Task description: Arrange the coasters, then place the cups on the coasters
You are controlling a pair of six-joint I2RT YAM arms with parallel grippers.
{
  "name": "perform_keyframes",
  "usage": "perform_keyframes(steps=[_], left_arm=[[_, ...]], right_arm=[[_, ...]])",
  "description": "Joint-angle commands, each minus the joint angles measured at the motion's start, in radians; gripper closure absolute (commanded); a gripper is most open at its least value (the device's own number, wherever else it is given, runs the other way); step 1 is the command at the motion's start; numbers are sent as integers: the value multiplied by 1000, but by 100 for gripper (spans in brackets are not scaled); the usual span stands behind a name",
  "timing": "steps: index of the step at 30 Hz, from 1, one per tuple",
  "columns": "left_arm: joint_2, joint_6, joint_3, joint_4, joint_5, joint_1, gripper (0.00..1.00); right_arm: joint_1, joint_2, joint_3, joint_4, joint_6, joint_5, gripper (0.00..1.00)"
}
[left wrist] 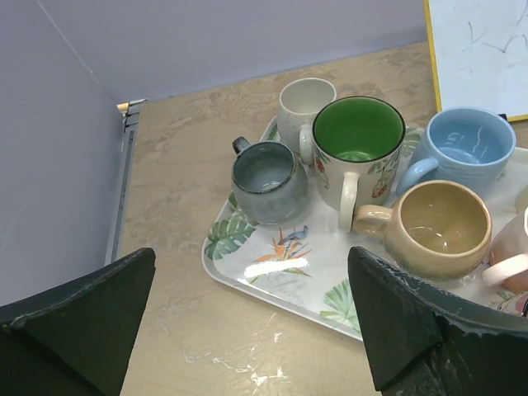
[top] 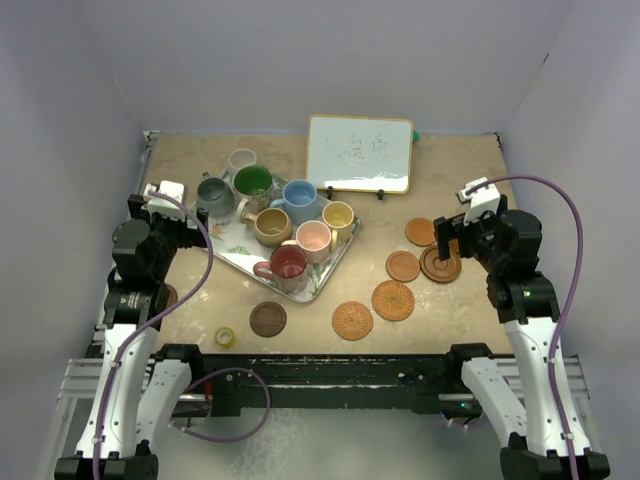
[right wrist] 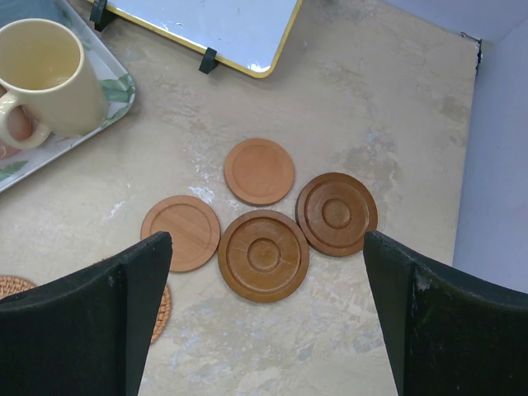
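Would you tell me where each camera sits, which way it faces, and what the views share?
Top external: above and behind the bases, looking down on the table; left arm and right arm show.
Left wrist: on the left arm, facing the tray of cups; open left gripper at the bottom.
Right wrist: on the right arm, facing down at wooden coasters; open right gripper at the bottom.
Shared: all three show the whiteboard.

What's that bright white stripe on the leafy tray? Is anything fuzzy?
Left wrist view: that stripe is light glare on the glossy leaf-patterned rectangular tray; the handled ceramic mugs there look sharp. Right wrist view: the four round brown wooden coasters are crisp, with only faint shadows. Top view: the white drawing board looks washed out, its scribbles faint.
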Motion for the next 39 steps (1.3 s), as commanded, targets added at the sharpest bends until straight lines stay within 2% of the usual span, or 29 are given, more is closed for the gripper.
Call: perform_keyframes(steps=[1,14,20,27,30,39], left_arm=[[-11,10,5,54,15,8,4],[-13,-2,36,34,15,8,4],[51,99,49,31,11,8,4],[377,257,98,10,-59,22,1],[500,267,123,40,0,64,0],[863,347,298,1,186,224,7]], right_arm=[[-1,-1,-3,17,-9,-25,0],[-1,-6,4,14,-21,0,0],[-1,58,56,-21,-41,27,0],[1,142,86,-80,-56,1,0],[4,148,79,-76,-52,-14,0],[4,141,58,-77,-52,-30,0]])
